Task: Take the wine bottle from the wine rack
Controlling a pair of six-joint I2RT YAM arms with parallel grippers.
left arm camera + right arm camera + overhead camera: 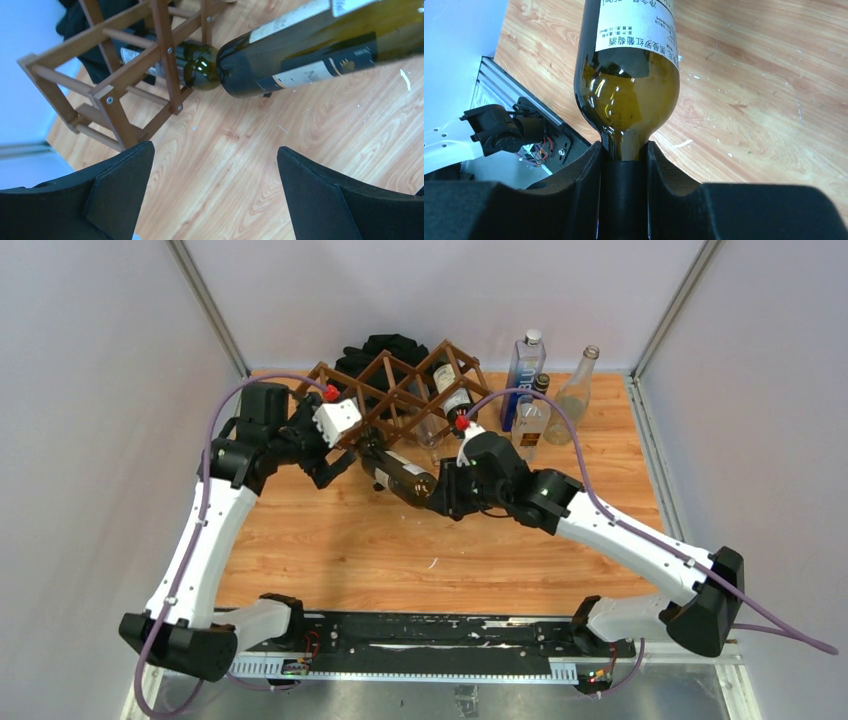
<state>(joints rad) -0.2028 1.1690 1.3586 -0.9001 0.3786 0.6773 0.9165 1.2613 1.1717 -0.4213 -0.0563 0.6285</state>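
Here we see the wine bottle [398, 472] out of the wine rack [400, 390], lying nearly level just below the rack's front edge at the middle of the overhead view. The right tool [437, 492] is clamped on its neck, and in the right wrist view the two fingers [584, 175] press the dark neck from both sides, with the green shoulder and white label of the bottle [626, 90] running up the frame. We cannot tell through the glass whether it holds any wine.

The left tool [335, 465] hangs at the lower left corner of the rack with its fingers [120, 190] spread wide and nothing between them. In its wrist view only bare table [225, 165] lies below. There the held bottle's base [235, 70] sits just beside the round green base of a second bottle [195, 65], which lies inside a cell of the rack [115, 105].

From above, a dark labelled bottle [455, 390] rests in the rack's upper right cell. We cannot tell whether it is the same one. A black cloth [385, 348] is heaped behind the rack. At the upper right of the table [400, 560] stand three clear bottles [525, 365], close together. We cannot make out what is in them.
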